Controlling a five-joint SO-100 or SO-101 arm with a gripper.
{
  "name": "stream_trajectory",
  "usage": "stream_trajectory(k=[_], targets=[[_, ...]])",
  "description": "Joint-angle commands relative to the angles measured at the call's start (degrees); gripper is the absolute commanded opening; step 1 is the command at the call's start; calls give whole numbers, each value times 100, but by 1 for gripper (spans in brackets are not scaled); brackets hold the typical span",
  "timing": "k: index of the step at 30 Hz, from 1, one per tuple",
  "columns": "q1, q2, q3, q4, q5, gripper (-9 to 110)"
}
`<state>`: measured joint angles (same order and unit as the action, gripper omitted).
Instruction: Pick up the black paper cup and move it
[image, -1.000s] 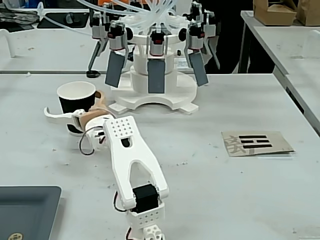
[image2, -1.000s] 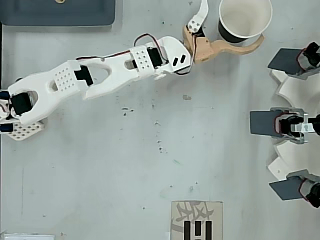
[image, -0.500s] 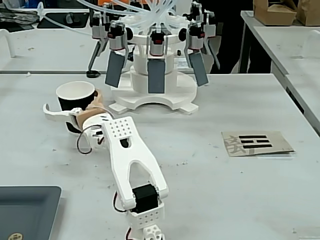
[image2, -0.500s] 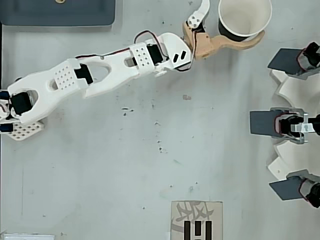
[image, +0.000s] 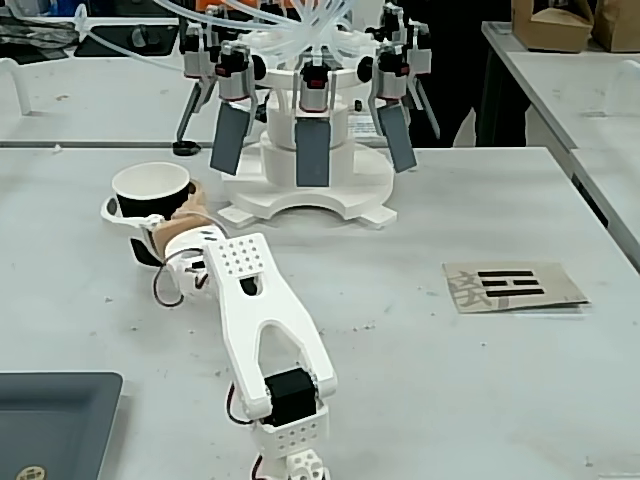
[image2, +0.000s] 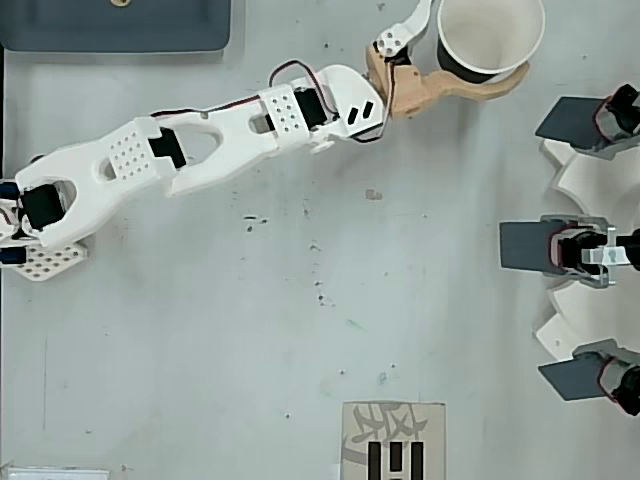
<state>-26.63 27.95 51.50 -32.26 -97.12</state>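
Observation:
The black paper cup (image: 150, 182) stands upright with its white inside showing, at the left of the table in the fixed view and at the top right in the overhead view (image2: 490, 30). My gripper (image: 150, 206) reaches it from the near side and has it between its two fingers. The tan finger (image2: 455, 88) curves along one side of the cup. On the opposite side the white finger (image2: 412, 22) stands a little off the cup wall. The fingers do not both appear to touch the cup, so my gripper (image2: 478, 42) does not look shut on it yet. The cup's base is hidden behind the fingers.
A white round stand (image: 310, 195) with several grey hanging paddles and clear tubes rises just right of the cup; it lines the right edge (image2: 575, 170) in the overhead view. A paper card (image: 512, 285) with black bars lies at the right. A dark tray (image: 50, 420) sits near the arm's base.

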Motion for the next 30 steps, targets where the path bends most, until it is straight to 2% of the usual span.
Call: stream_trajectory(k=[1,30], targets=[[-62,202,-316,44,70,26],[-53,659,35,158,35,9]])
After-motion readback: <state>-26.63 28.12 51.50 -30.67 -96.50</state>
